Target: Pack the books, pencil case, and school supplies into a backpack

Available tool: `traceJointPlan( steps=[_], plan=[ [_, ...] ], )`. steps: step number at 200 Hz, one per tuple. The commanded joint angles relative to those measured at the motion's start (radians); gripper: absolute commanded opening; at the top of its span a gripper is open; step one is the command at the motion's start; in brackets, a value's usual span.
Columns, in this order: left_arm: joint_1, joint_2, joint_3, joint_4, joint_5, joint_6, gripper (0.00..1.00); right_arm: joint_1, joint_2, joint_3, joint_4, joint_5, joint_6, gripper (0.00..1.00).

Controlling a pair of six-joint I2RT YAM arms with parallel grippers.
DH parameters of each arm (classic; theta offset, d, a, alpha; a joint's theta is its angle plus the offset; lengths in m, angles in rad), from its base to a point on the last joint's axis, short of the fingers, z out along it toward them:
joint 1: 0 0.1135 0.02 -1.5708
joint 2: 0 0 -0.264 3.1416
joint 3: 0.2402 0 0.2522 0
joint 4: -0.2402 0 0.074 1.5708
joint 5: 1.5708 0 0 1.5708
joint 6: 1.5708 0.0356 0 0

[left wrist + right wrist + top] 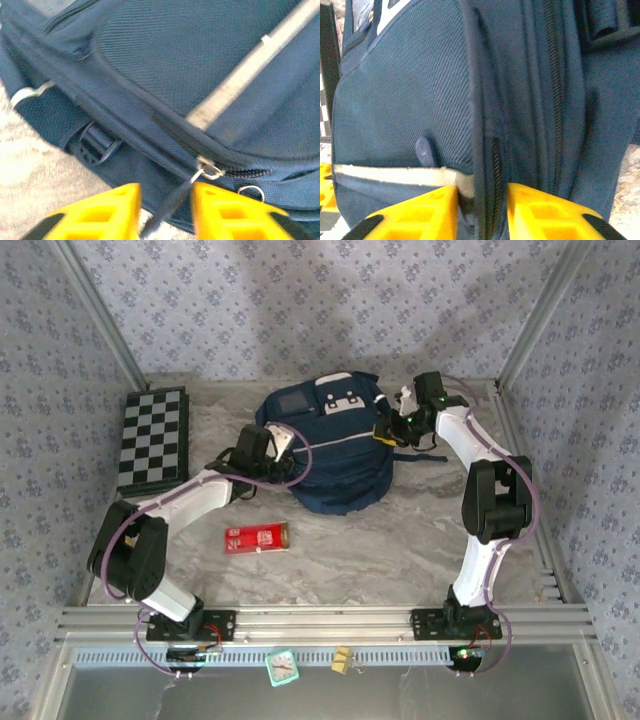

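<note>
Left hand (165, 200): standing released, blurred zipper pull (172, 202) hanging between fingers (115, 210).
Right hand (482, 200): straddling seam (479, 125) of backpack (335, 455); clenching or not, cannot tell.
Red box (257, 537): lying near-left on bench (400, 540).

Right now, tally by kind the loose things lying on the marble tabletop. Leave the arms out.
Backpack: 1
Red box: 1
Chequered board: 1
Total: 3
</note>
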Motion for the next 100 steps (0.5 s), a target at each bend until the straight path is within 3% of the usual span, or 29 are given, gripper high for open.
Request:
traceJointPlan(
  steps=[1, 10, 38, 64, 100],
  plan=[
    [0.006, -0.129, -0.013, -0.054, 0.012, -0.111, 0.5, 0.002, -0.063, -0.027, 0.027, 0.033, 0.004, 0.42],
    [0.006, -0.18, -0.031, -0.069, 0.028, -0.149, 0.58, 0.009, -0.088, -0.043, 0.02, 0.048, 0.005, 0.47],
    [0.008, -0.323, -0.074, -0.177, -0.006, -0.311, 0.7, 0.018, -0.196, -0.151, 0.031, 0.085, 0.059, 0.59],
    [0.019, -0.398, -0.095, -0.361, -0.077, -0.478, 0.74, 0.062, -0.293, -0.267, 0.067, 0.11, 0.096, 0.64],
    [0.065, -0.457, -0.158, -0.533, -0.06, -0.663, 0.75, 0.216, -0.404, -0.409, 0.109, 0.195, 0.183, 0.67]
  ],
)
